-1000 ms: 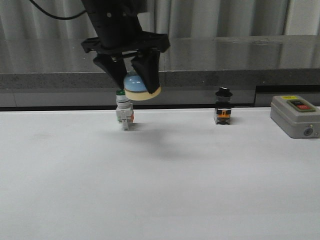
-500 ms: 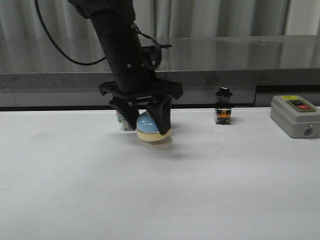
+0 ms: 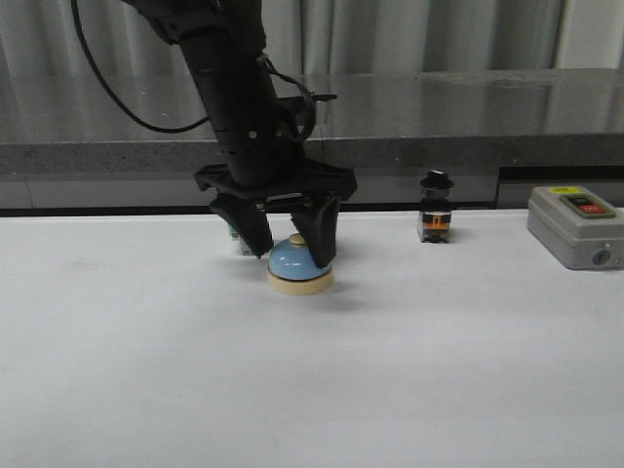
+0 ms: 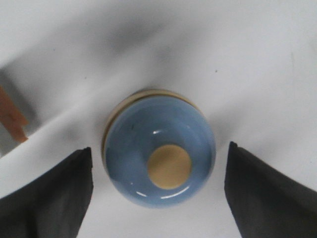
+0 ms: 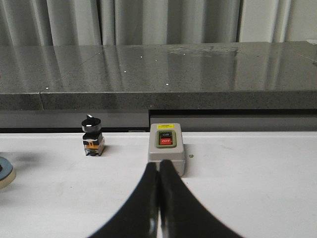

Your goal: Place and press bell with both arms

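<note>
The light-blue bell [image 3: 299, 263] with a cream base and cream knob stands upright on the white table [image 3: 312, 390]. My left gripper [image 3: 291, 249] is open and straddles it, one finger on each side with gaps showing. In the left wrist view the bell [image 4: 159, 154] sits between the two black fingers [image 4: 54, 193], untouched. My right gripper [image 5: 158, 168] is shut and empty, well above the table in front of a grey switch box; the right arm is out of the front view. A sliver of the bell's base [image 5: 6, 174] shows in the right wrist view.
A green-capped white switch [image 3: 237, 237] stands just behind the left gripper, mostly hidden. A black-capped switch [image 3: 435, 207] stands to the right. A grey on/off switch box [image 3: 575, 226] sits at the far right. A dark stone ledge [image 3: 439, 146] runs behind the table.
My left gripper came down with the bell, set it on the table and opened. The bell now stands free between the fingers.
</note>
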